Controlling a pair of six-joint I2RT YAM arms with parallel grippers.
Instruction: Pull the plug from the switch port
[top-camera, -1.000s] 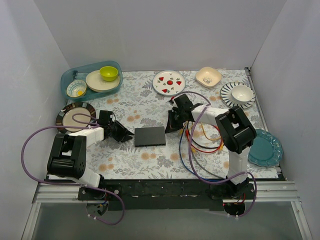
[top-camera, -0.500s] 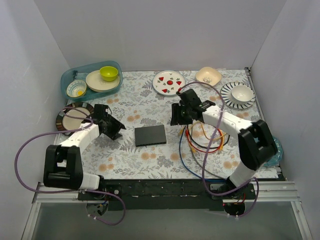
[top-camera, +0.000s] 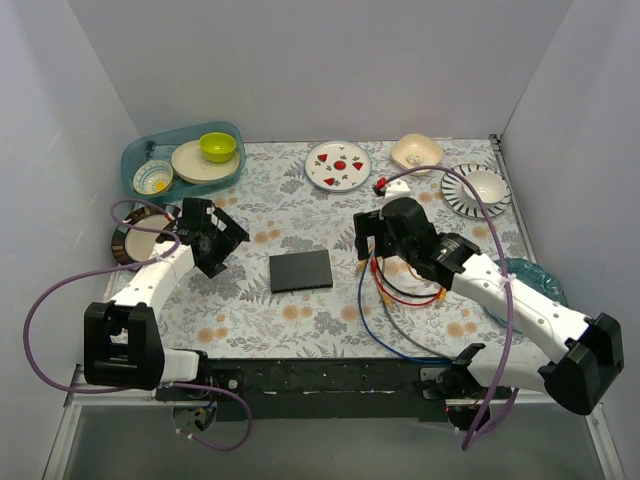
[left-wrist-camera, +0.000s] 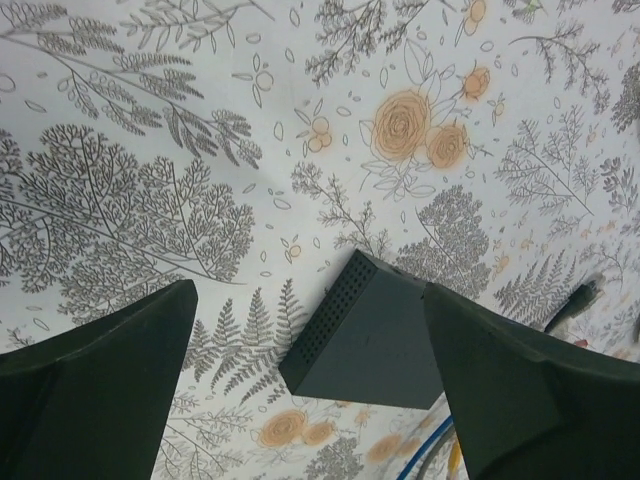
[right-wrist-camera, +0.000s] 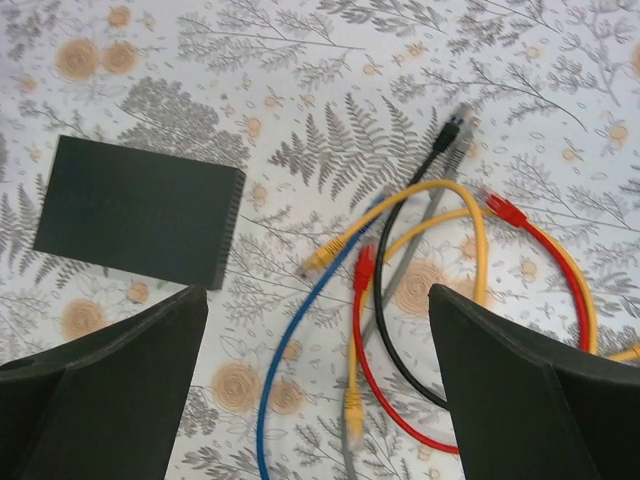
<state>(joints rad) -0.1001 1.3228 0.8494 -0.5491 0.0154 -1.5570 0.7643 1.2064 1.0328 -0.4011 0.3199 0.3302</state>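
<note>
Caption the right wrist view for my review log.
Open right end effector above the switch and loose Ethernet cables on a floral tablecloth.

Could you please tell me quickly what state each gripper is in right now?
Left gripper: open, holding nothing.
Right gripper: open, holding nothing.

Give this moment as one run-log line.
flat black switch box: no plug seen | coloured cables: loose beside | left gripper: open | right gripper: open

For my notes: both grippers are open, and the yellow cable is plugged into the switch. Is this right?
Not quite. The left gripper and right gripper are open, but the yellow cable is not in the switch: its plug lies loose on the cloth, apart from it. The right wrist view shows this.
</note>
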